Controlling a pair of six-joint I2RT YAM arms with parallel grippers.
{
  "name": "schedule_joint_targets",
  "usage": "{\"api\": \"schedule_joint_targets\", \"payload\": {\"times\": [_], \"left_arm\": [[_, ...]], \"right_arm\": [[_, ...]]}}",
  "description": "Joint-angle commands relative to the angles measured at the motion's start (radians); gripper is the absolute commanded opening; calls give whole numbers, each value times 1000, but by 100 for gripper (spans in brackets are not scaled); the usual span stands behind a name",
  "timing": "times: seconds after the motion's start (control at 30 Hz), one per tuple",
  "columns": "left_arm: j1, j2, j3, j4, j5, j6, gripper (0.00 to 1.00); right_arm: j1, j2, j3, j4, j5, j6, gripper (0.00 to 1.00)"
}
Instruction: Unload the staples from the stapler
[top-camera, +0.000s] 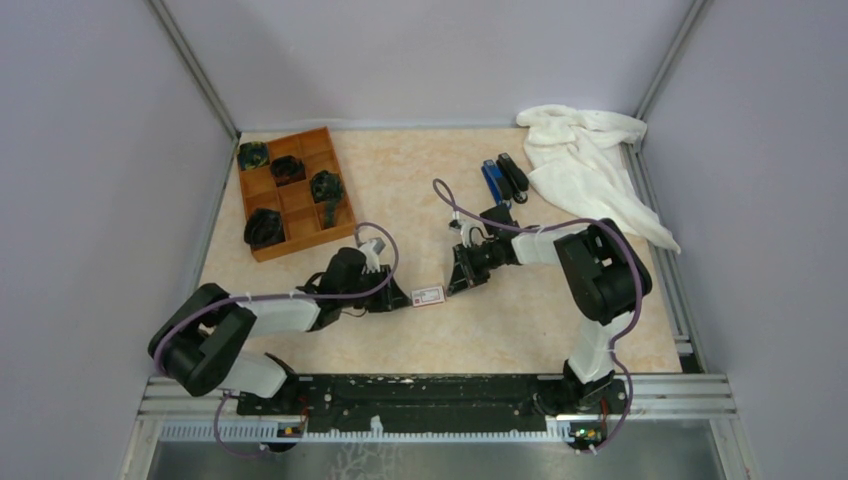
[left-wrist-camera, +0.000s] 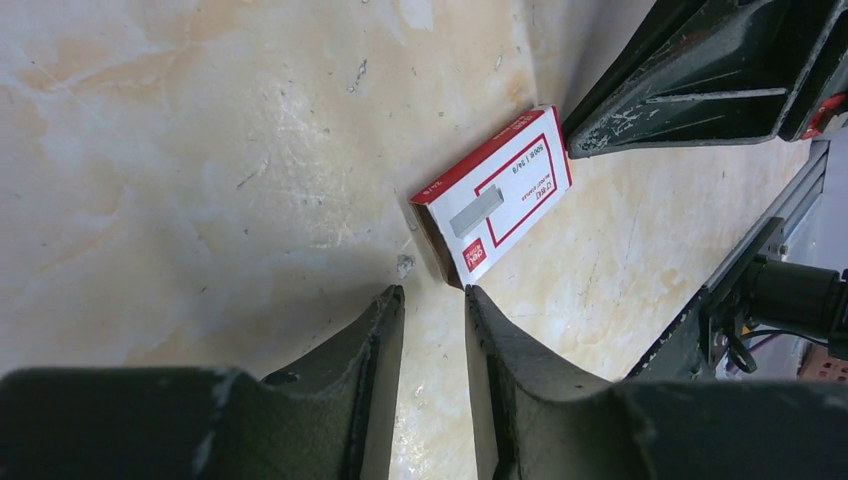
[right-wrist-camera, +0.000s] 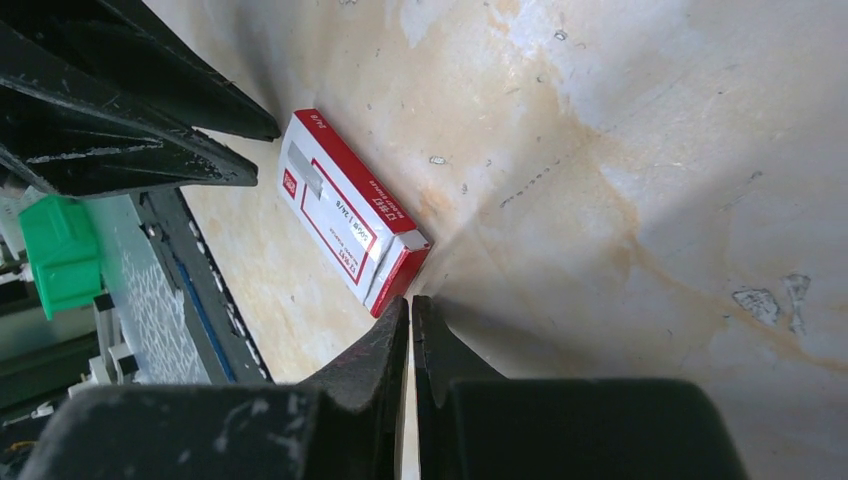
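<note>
The white-and-red box (left-wrist-camera: 492, 205) bears small print, too blurred to read.

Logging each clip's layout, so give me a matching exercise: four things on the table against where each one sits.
Things: 1 white-and-red box; 2 white cloth; 3 wooden tray; 4 blue stapler.
Places: A far left; B between the left fingers and the right fingers; C far right corner; D next to the black stapler.
Pairs: 1-B; 2-C; 3-A; 4-D.
</note>
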Motion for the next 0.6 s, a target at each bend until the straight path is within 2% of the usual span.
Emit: {"api": "schedule_joint_targets", "payload": {"times": [0.0, 0.57], "left_arm": [[-6, 64, 4, -163, -58, 44, 35], [-7, 151, 84, -262, -92, 71, 10]], "right_arm": [[-7, -31, 18, 11, 36, -16, 5], [31, -15, 16, 22, 81, 0, 4]]}}
